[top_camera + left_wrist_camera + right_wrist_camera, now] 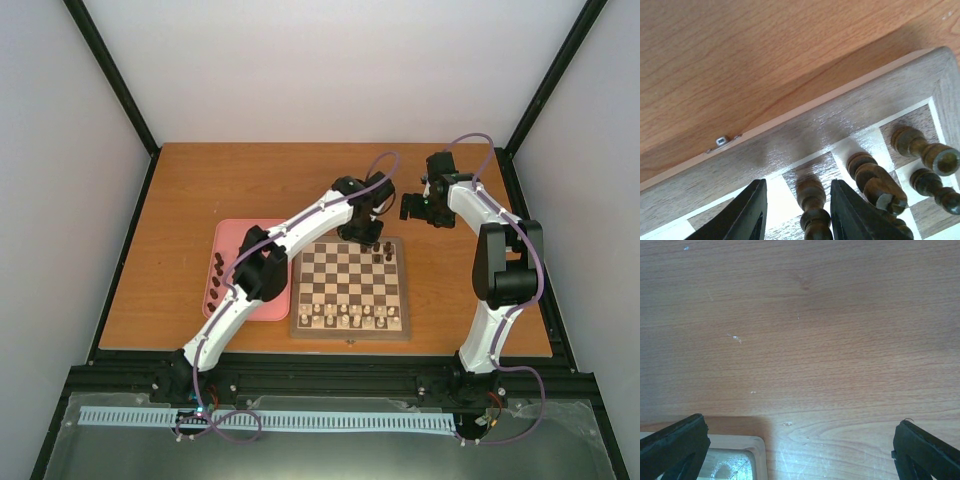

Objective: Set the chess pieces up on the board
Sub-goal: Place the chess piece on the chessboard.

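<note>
Worktop (190,180) is plain wood, with the board (350,275) sitting mid-way across it. Progress: early. Only five dark chess pieces (384,250) are on the board, all bunched at its far right corner. The left wrist view shows four grouped there plus one dark piece (812,210) a square further along the board's far row. The rest of the board's two far rows is bare, so most of the dark set is left to place. White pieces (350,316) look set along the board's near rows. Several spare dark pieces (215,280) sit on the pink tray (232,238) just left of the board; the left arm hides part of it, so I can't count them. Left gripper (799,197) is over the board's far edge, jaws apart, straddling that one dark piece. The piece is upright on what looks like a dark square, close to one finger (850,210) with a clear gap to the other. Not clamped as far as I can see: could be a release or a pre-grasp, can't tell which. Right gripper (415,207) hovers over the worktop just beyond the board's far right corner, jaws wide apart, nothing between them, well apart from every piece.
</note>
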Available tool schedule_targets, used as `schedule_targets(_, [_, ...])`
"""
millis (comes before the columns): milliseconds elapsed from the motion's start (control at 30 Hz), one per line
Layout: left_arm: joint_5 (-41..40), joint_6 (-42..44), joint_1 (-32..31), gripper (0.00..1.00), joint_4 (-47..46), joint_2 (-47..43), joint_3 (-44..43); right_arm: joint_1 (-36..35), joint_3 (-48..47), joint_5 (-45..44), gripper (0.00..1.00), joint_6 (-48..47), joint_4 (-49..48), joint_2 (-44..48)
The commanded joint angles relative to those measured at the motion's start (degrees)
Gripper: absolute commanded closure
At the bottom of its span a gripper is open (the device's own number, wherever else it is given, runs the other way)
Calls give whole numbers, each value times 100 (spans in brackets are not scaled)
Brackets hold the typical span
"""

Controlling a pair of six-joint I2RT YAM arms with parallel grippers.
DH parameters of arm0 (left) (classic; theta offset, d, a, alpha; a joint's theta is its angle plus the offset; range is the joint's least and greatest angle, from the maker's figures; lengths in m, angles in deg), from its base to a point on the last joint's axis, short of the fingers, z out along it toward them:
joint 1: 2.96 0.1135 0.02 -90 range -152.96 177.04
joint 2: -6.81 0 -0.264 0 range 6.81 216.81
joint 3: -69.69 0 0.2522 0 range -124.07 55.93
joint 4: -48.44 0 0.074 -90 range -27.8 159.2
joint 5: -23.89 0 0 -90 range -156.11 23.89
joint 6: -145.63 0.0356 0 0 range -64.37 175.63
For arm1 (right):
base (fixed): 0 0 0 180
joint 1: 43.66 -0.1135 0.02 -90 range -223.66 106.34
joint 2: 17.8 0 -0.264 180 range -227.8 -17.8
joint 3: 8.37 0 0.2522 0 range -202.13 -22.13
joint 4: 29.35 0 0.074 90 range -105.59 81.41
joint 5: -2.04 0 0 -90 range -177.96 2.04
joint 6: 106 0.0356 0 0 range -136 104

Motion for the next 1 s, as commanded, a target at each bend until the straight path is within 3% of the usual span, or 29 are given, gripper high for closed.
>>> schedule_targets(0, [75, -50, 110, 63, -124, -138, -366, -31, -159, -35, 0, -47, 45, -24])
schedule_targets(700, [485, -110, 475, 59, -260, -682, -524, -33, -190, -5, 0, -47, 45, -59])
schedule_targets(967, [50, 66, 656, 58, -225, -1480, 499, -52, -172, 33, 0, -37, 37, -28])
